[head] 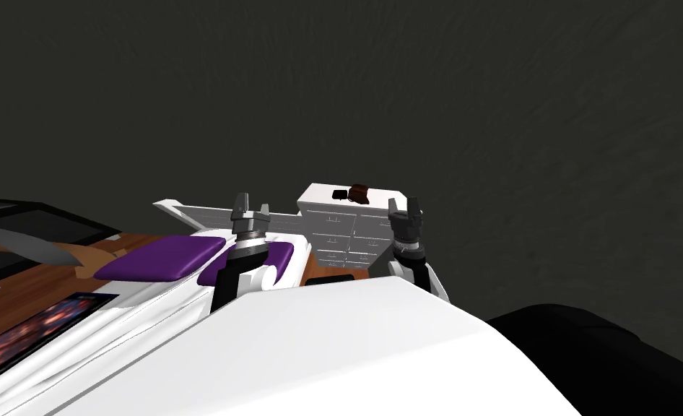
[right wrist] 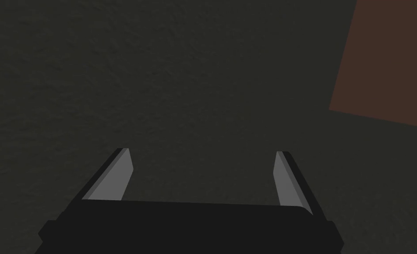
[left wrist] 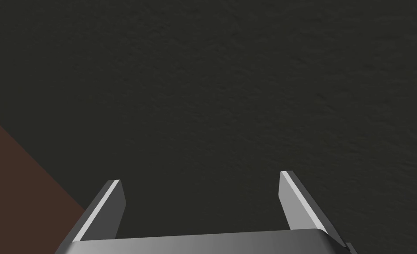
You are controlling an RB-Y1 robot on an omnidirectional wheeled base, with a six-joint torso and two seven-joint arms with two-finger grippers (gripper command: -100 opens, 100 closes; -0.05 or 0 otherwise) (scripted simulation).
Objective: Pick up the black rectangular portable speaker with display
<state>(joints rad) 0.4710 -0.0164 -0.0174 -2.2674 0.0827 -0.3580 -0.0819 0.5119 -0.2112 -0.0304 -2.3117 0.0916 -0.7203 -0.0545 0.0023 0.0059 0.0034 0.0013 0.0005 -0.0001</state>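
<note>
A small black rectangular speaker lies on top of a white chest of drawers against a dark wall in the head view, with a brown object beside it. My left gripper hangs in front of the chest's left side, short of the speaker. My right gripper hangs by the chest's right edge. Both are raised and apart from the speaker. In the wrist views the left gripper and the right gripper stand open and empty, facing a dark flat surface.
A white bed with purple pillows lies to the left of the chest. A wooden floor shows beyond it. A dark rounded shape sits at the lower right. The dark wall backs everything.
</note>
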